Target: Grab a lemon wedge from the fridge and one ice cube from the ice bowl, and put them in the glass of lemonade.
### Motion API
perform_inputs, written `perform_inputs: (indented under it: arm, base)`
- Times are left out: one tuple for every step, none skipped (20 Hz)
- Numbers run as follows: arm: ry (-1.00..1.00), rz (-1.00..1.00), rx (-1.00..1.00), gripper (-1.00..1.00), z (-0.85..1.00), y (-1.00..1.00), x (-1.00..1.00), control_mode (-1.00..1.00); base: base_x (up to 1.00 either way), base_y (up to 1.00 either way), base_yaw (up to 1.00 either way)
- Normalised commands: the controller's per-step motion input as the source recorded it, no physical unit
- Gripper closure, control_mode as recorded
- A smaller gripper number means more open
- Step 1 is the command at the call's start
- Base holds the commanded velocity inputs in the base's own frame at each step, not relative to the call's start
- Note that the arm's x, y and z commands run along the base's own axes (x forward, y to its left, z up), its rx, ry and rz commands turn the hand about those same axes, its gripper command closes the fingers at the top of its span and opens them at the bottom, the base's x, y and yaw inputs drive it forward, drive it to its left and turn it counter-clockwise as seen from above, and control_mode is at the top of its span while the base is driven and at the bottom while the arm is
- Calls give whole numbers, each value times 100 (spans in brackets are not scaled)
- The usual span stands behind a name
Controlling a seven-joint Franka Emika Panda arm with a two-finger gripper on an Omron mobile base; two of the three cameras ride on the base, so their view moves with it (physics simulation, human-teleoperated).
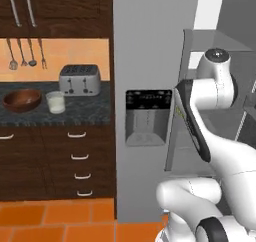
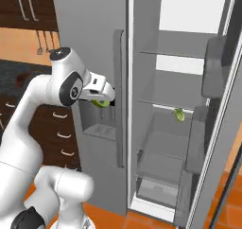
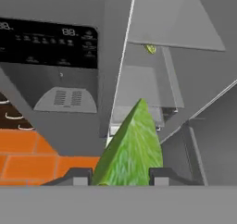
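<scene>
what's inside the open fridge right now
Inside the fridge, a small yellow-green piece lies on a glass shelf; the other shelves look bare. The door bins' contents are hidden. The fingers hold a lemon wedge outside.
</scene>
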Motion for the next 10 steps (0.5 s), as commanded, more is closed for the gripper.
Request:
perform_inputs:
  arm:
    - [0, 0, 0, 100, 0, 0, 0, 100]
    - [0, 0, 0, 100, 0, 0, 0, 100]
    - [0, 0, 0, 100, 0, 0, 0, 100]
    - [0, 0, 0, 100, 0, 0, 0, 100]
    - [0, 0, 0, 100, 0, 0, 0, 100]
    - [0, 0, 0, 100, 0, 0, 0, 100]
    - [0, 0, 0, 100, 0, 0, 0, 100]
    - [0, 0, 0, 100, 0, 0, 0, 100]
    - [0, 0, 0, 100, 0, 0, 0, 100]
    - [0, 0, 0, 100, 0, 0, 0, 100]
  base:
    - [-48, 100, 36]
    - [-39, 100, 34]
    - [-28, 100, 31]
    - [-16, 100, 29]
    - [0, 100, 26]
    - [0, 100, 23]
    - [12, 100, 21]
    - [41, 100, 16]
    - [51, 100, 14]
    - [56, 100, 13]
